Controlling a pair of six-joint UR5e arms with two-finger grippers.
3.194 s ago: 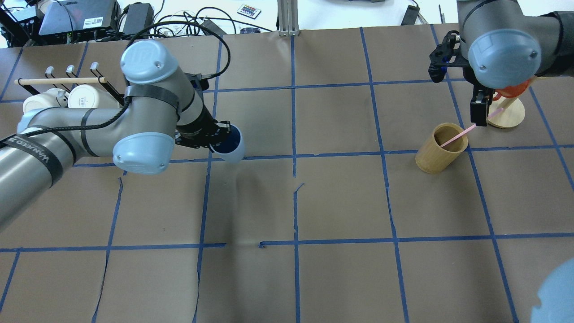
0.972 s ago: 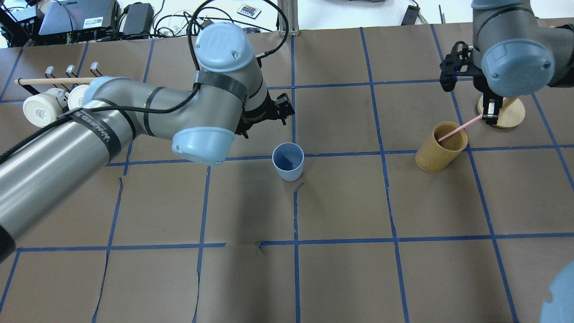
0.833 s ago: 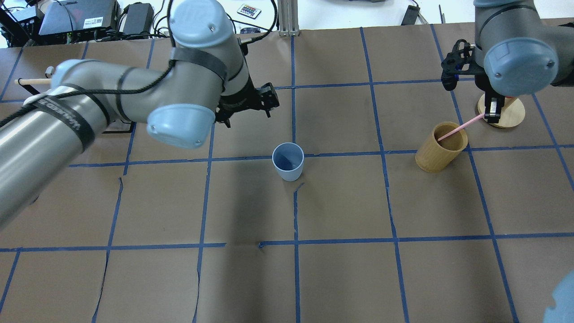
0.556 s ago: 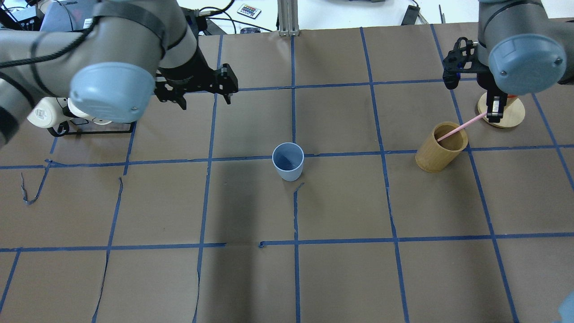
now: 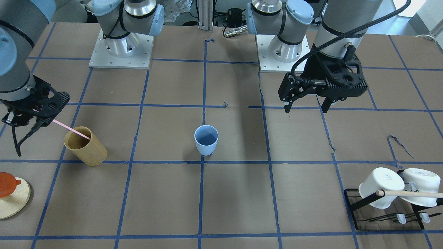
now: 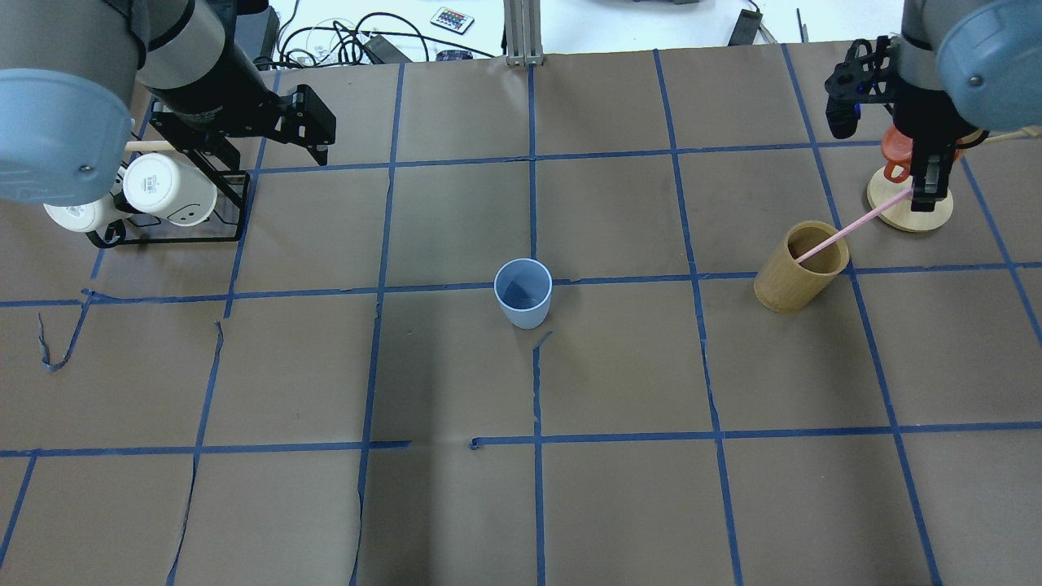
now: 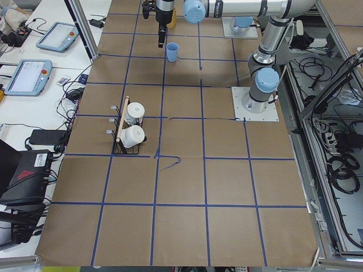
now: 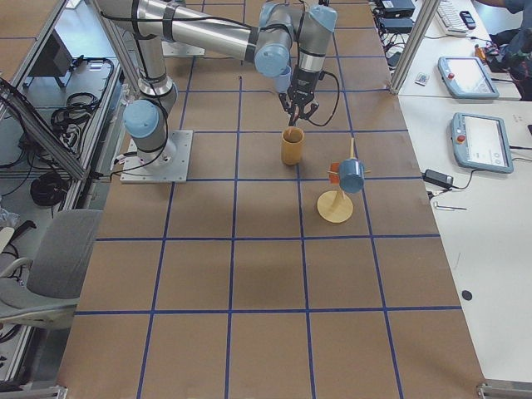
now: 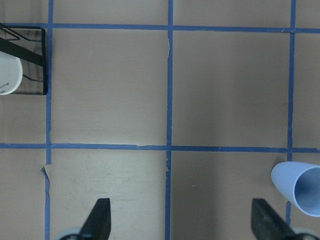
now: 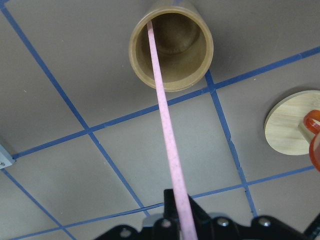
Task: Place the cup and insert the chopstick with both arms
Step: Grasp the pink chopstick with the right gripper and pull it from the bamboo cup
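Note:
The pale-blue cup stands upright on the paper near the table's middle, also in the front view and at the right edge of the left wrist view. My left gripper is open and empty, raised and well away from the cup towards the mug rack; its fingers stand wide apart. My right gripper is shut on the upper end of the pink chopstick. The stick slants down with its lower end inside the tan wooden cup, as the right wrist view shows.
A black rack with two white mugs and a light-wood dowel stands at the back left. A round wooden stand with an orange piece is just behind the right gripper. Blue tape lines cross the brown paper.
My left gripper let go of the blue cup at the table's middle, then drew back and left towards the mug rack. My right gripper closed on the pink stick and shifted slightly.

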